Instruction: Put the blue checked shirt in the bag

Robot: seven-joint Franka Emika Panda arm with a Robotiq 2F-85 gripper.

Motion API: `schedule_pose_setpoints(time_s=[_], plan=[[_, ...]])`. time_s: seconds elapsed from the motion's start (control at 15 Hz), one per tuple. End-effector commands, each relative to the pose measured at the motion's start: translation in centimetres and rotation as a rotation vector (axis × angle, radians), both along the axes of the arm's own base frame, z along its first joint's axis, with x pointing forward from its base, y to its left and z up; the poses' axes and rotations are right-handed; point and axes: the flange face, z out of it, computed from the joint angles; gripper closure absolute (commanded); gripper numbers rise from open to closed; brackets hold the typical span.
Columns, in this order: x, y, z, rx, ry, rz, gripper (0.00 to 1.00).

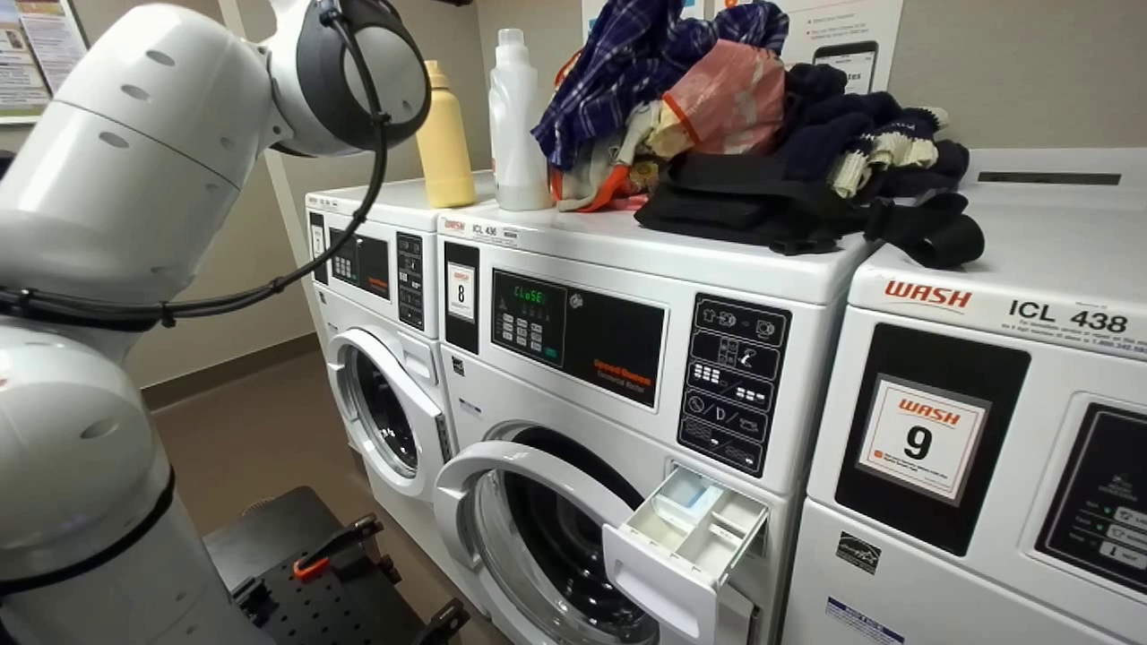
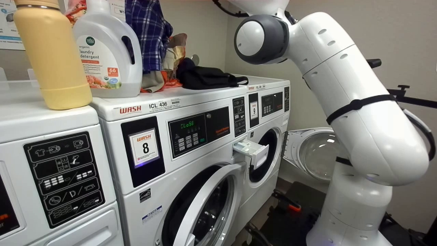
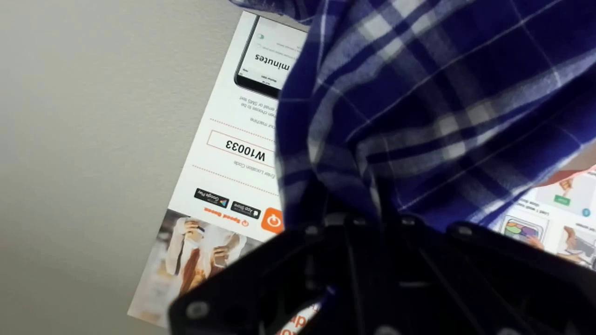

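The blue checked shirt [image 1: 618,81] hangs bunched over the pile on the middle washer; it also shows in the other view from outside [image 2: 145,37], running up out of the picture. In the wrist view my gripper [image 3: 368,225] is shut on a gathered fold of the shirt [image 3: 447,116]. The gripper is out of both exterior views. Beneath the shirt lies beige cloth with orange trim [image 1: 591,184], and beside it reddish-orange fabric [image 1: 730,98]. A black strapped item [image 1: 744,210] lies in front. I cannot tell for sure which of these is the bag; its opening is not visible.
A yellow bottle [image 1: 448,139] and a detergent jug [image 1: 518,125] stand close beside the shirt. Dark clothes [image 1: 833,125] lie on the pile's far side. Below, a detergent drawer [image 1: 668,564] is pulled out and a washer door [image 1: 466,502] stands open. A wall poster is behind.
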Motion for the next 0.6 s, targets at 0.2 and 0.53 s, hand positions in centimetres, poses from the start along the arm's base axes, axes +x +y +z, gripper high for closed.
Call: schedule_pose_setpoints(time_s=[0.2, 0.53], plan=[[2.9, -0.3, -3.7, -0.035, -0.029, -0.068, 0.99], [5.7, -1.1, -8.3, -0.095, 0.031, -0.093, 0.99]])
